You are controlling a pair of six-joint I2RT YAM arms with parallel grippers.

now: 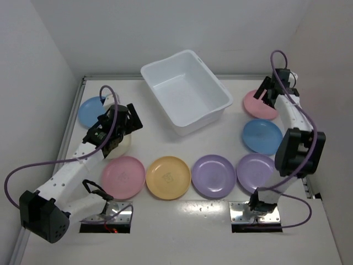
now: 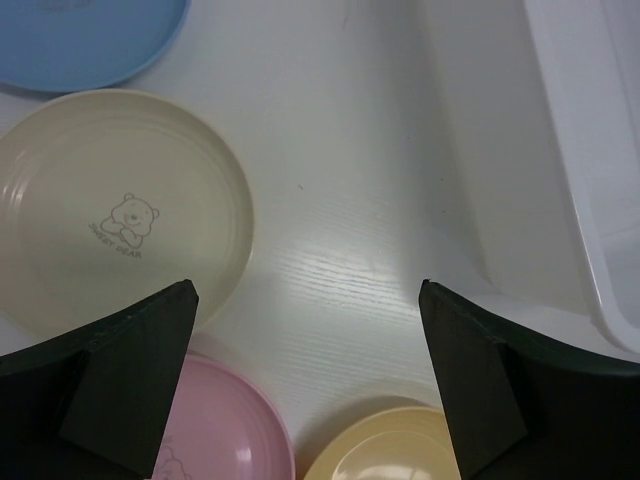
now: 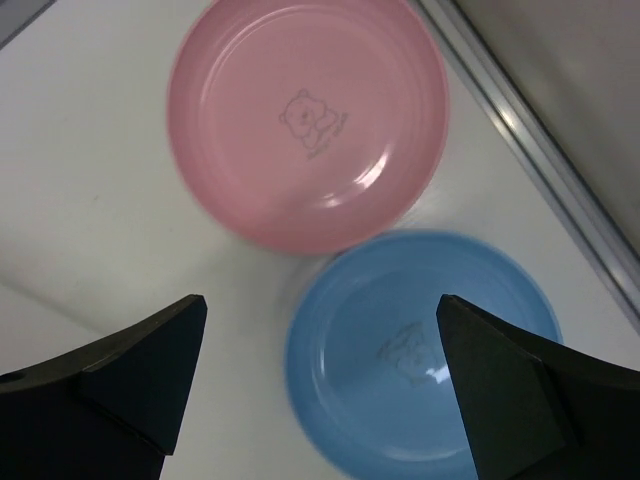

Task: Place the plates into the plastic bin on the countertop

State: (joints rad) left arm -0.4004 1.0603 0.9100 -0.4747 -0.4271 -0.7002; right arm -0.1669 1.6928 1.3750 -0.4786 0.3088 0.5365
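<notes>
Bin: white tub (image 1: 187, 94) at the far middle of the countertop (image 1: 182, 237), set at an angle, its floor showing bare.
Front row: front pink plate (image 1: 123, 176), yellow plate (image 1: 168, 177), left purple plate (image 1: 213, 175) and right purple plate (image 1: 255, 171) lie flat, close side by side, just beyond the two metal mounts (image 1: 251, 212).
Left side: left blue plate (image 1: 91, 110) lies near the left wall; cream plate (image 2: 110, 200) (a small bear printed in its middle) lies just beside it, partly under the left arm in the top view.
Right side: right pink plate (image 3: 305, 115) lies farther back, right blue plate (image 3: 420, 350) just nearer, their rims meeting or almost so.
Left gripper (image 2: 308, 287): fingers spread wide, grasping nothing, above bare countertop between the cream plate and the bin wall.
Right gripper (image 3: 322, 300): fingers spread wide, grasping nothing, above the spot where the right pink plate and right blue plate come together.
Plates: all eight are on the countertop, outside the bin.
</notes>
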